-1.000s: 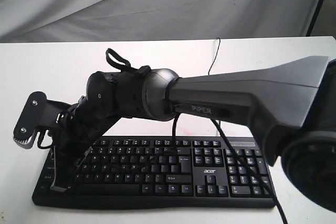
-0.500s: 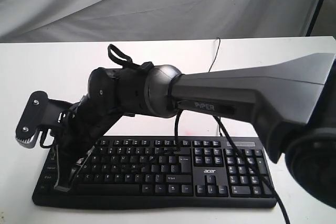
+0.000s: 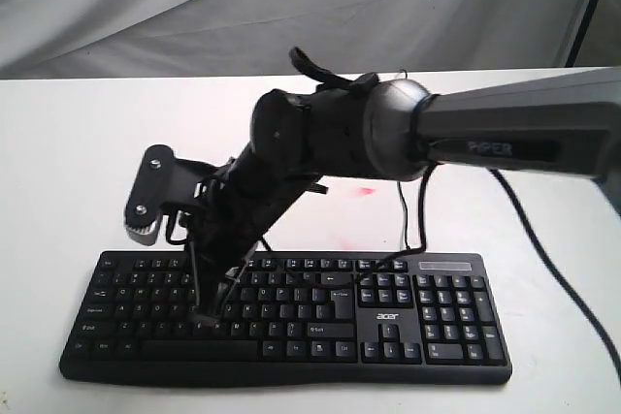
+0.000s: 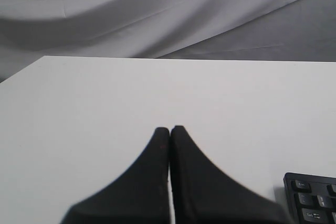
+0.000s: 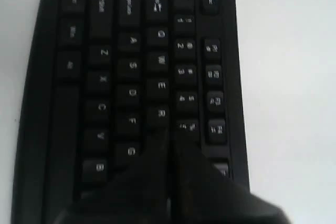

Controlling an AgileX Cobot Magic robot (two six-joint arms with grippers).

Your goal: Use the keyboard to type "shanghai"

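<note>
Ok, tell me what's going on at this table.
The right arm stretches over the black keyboard. The right tool is shut and points down at the letter keys on the keyboard's left half, near R and F. Whether a key is pressed is unclear. The left tool is also shut, over bare white table beside a corner of the keyboard.

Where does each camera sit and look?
Exterior view: in front of the table, facing the keyboard and the right arm reaching across it.
Left wrist view: on its arm, looking over the shut left claw across the table.
Right wrist view: on the right arm, looking past the shut right claw at letter keys.
Shared: all show the keyboard.
</note>
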